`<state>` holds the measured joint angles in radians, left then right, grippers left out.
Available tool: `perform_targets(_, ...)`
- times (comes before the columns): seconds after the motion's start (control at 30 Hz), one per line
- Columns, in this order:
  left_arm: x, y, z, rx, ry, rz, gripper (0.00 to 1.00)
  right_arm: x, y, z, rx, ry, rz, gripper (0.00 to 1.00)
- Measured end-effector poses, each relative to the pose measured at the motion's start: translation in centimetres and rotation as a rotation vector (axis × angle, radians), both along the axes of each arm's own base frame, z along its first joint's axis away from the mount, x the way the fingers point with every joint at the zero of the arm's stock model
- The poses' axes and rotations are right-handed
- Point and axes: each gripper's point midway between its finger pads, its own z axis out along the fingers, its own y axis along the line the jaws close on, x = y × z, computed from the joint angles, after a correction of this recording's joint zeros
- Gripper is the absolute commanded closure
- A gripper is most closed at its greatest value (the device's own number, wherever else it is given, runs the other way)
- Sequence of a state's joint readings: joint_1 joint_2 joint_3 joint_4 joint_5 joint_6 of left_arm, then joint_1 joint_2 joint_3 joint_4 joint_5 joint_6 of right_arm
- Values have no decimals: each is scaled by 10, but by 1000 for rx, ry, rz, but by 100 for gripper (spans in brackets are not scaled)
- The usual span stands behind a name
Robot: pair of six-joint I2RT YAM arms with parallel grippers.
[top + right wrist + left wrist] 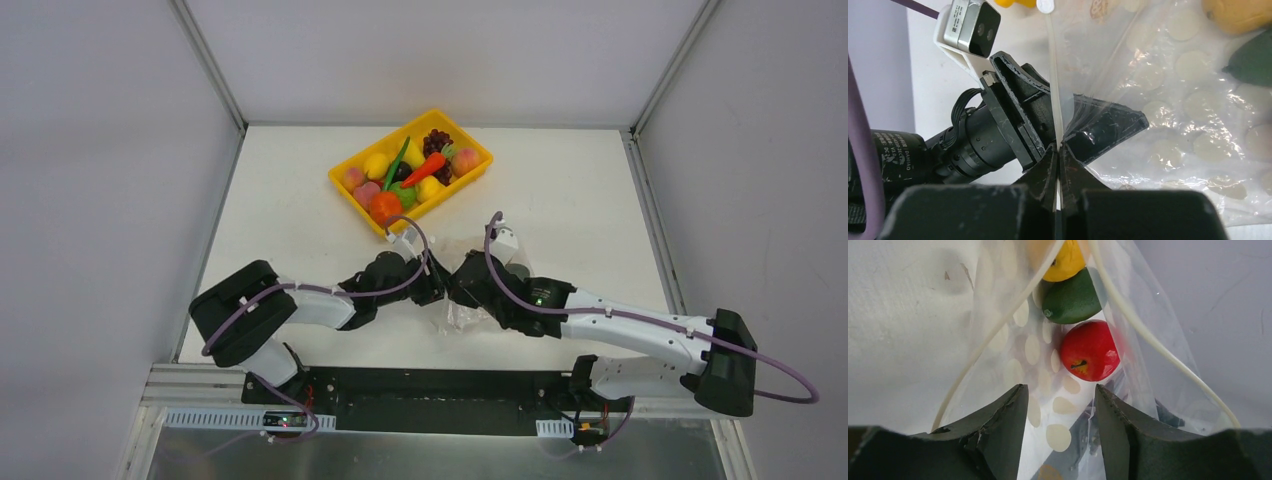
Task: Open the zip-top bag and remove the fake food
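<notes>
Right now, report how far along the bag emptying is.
Done: the zip-top bag looks opened, zip strips spread. In hand: the right end effector is shut on one zip edge; the left end effector is inside the bag's mouth, part open. Left: red apple, dark green piece and yellow fruit sit inside.

White table [300,230], plain grey walls [100,200], aluminium corner posts [209,65]

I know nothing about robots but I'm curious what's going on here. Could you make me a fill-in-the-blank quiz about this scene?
Inside the zip-top bag, the fruit nearest the left wrist camera is a ____ apple.
Just beyond it lies a dark ____ piece.
The tray in the top view is coloured ____.
The gripper pinched shut on the bag's zip strip belongs to the ____ arm.
Missing words: red, green, yellow, right.
</notes>
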<state>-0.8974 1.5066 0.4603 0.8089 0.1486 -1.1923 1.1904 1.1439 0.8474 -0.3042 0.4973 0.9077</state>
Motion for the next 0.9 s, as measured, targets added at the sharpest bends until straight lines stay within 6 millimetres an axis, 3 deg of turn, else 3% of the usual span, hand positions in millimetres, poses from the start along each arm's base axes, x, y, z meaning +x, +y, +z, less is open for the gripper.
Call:
perform_targets(0.23,3,-15,-19,-16,18,0,43,3,-6,-8,-46,-10,-21,99)
perform_targets(0.33,7,-18,-21,-16,8,11,43,-5,3,-4,-15,-2,5,80)
perform_targets(0.5,11,-16,-22,-15,-12,35,43,-8,-6,-8,-29,29,-9,64)
perform_targets(0.6,8,-10,-35,0,-2,42,43,1,-29,-3,-36,50,-53,52)
perform_targets(0.7,8,-2,-47,14,17,54,43,12,-53,5,-30,57,-105,48)
perform_targets(0.9,14,3,-45,4,5,70,40,48,-115,8,-61,95,-249,39)
